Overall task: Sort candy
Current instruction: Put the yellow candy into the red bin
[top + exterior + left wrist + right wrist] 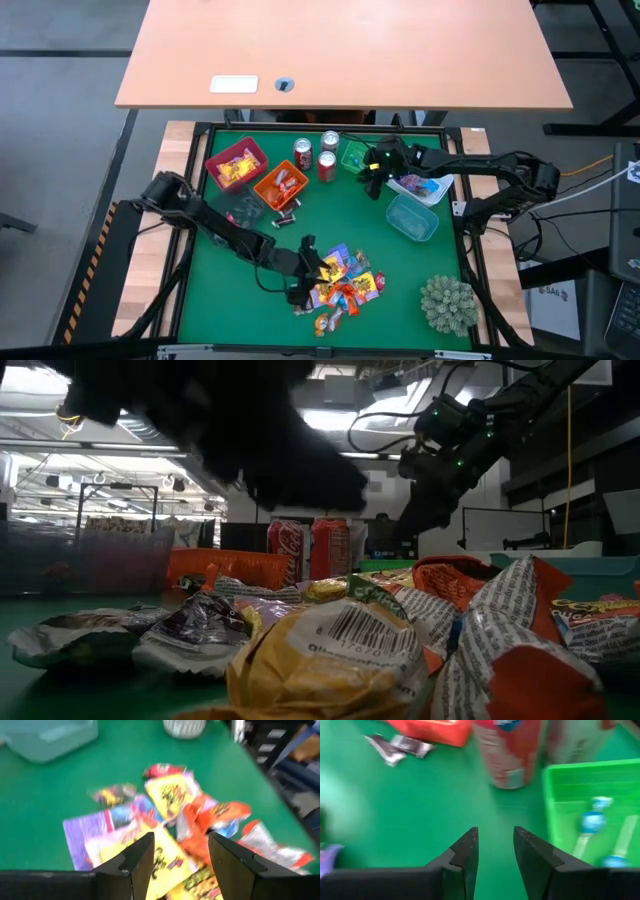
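Your left claw (308, 268) hangs over the candy pile (345, 287) at the near middle of the green counter (330, 215), fingers spread wide with nothing between them; your right claw (372, 178) sits by the green tray (352, 155) and the three soda cans (315, 155) at the far side, fingers narrowly parted and empty; lollipops (592, 822) lie in that green tray; sorted candy fills the red bin (237, 165) and the orange bin (281, 185).

The left soda can (288, 550) carries the white Coca-Cola script (only partly legible). A barcode with small digits too fine to read sits on a crumpled wrapper (350, 635). Print on the other candy wrappers cannot be read.
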Available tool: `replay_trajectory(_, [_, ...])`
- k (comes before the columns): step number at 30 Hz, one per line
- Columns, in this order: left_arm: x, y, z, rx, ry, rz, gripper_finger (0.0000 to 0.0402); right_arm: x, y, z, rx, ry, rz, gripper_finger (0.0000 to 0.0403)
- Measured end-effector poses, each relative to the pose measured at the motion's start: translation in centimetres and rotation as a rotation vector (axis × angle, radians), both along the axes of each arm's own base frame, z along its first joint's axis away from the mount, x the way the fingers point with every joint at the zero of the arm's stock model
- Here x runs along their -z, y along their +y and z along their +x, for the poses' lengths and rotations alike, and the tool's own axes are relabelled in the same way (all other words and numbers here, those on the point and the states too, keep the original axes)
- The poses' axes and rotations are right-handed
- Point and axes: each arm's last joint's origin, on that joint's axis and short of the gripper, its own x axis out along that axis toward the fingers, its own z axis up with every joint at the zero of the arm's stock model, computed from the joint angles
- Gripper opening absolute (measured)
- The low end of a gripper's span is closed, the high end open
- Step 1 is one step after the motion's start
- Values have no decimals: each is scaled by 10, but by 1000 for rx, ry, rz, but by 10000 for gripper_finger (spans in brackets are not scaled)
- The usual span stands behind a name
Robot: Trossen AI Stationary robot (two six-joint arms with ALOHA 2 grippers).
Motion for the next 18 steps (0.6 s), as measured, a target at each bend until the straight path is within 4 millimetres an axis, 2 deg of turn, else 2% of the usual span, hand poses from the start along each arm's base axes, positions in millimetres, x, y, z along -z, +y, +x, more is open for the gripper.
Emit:
replay_trajectory(3, [13,0,2,-23,26,25,176,0,10,4,-37,-9,33,112])
replay_trajectory(11, [42,1,2,-47,101,72,176,-1,61,19,-217,-11,25,92])
replay_trajectory(18, [47,1,3,-56,107,81,161,-1,101,23,-299,-11,26,87])
